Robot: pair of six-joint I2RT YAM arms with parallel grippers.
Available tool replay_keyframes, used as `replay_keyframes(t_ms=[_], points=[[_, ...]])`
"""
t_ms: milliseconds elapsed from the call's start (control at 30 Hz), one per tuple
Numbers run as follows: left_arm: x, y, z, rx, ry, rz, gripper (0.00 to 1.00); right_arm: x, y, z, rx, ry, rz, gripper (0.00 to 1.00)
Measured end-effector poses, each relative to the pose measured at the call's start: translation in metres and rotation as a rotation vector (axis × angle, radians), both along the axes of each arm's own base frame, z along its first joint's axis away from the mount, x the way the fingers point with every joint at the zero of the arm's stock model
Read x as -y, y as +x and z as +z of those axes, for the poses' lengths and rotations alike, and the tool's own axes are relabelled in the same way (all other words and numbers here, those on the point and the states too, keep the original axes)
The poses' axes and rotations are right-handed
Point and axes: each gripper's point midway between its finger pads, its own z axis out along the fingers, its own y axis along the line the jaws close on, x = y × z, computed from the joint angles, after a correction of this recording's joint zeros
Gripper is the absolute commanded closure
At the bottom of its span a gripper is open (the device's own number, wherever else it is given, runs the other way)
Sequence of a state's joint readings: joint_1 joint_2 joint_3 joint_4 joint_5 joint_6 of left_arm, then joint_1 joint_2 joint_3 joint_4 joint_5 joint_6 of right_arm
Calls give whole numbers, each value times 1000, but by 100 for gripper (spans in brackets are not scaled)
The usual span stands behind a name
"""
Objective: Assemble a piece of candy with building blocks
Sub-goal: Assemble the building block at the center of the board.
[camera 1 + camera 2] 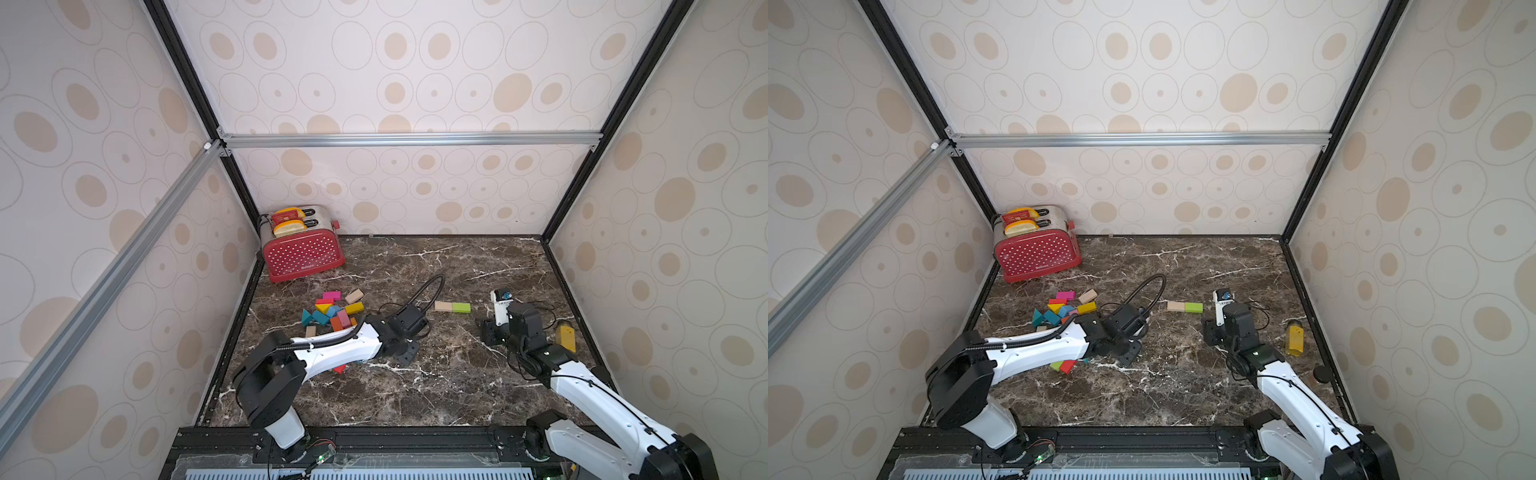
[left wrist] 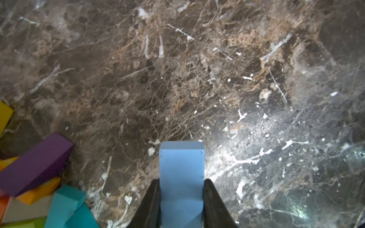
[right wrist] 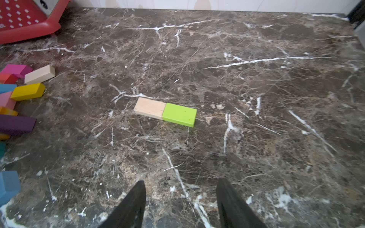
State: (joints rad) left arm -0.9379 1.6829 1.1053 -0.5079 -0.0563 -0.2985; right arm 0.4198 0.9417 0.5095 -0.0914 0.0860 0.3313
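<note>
A: Two bricks are placed: a bare-wood brick [image 1: 443, 306] and a green brick [image 1: 461, 307], end to end and touching, just right of centre in both top views. Looks like the candy's body, laid clear of the pile [image 1: 332, 309] so both arms have room.
B: Left jaws?
A: Narrow, clamped on a light-blue brick [image 2: 181, 158] across its long sides, with the far end sticking out free. The left arm [image 1: 332, 347] is at lower centre of the frame, between pile and pair. Can't tell if the brick is off the bench.
B: Why that grip?
A: My guess is the free end can butt against the row without the jaws fouling it.
B: Right jaws?
A: Fairly wide, empty, pointed at the pair from nearby. The right arm [image 1: 582, 374] is at lower right. Probably waiting to steady the row, or just keeping out of the way.
B: The rest?
A: Spare bricks are heaped left of centre, below the toaster [image 1: 303, 249].
</note>
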Motion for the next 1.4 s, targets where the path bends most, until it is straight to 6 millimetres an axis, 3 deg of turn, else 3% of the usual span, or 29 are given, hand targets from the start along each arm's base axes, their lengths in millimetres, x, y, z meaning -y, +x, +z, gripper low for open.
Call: replay_keyframes(t_ms=[133, 333, 700, 1000, 1167, 1400], points=[[16, 11, -9, -8, 4, -58, 80, 10, 2, 3, 14, 4, -47, 39], [25, 21, -13, -6, 15, -130, 75, 18, 0, -4, 6, -3, -82, 39], [28, 43, -30, 9, 87, -214, 76, 19, -1, -11, -8, -6, -86, 39], [47, 66, -35, 43, 111, -302, 76, 19, -2, -14, -7, -3, -88, 39], [50, 67, -41, 48, 118, -385, 74, 19, -2, -15, -5, -2, -89, 39], [74, 72, -39, 89, 84, -541, 76, 20, -2, -17, -1, 1, -93, 39]])
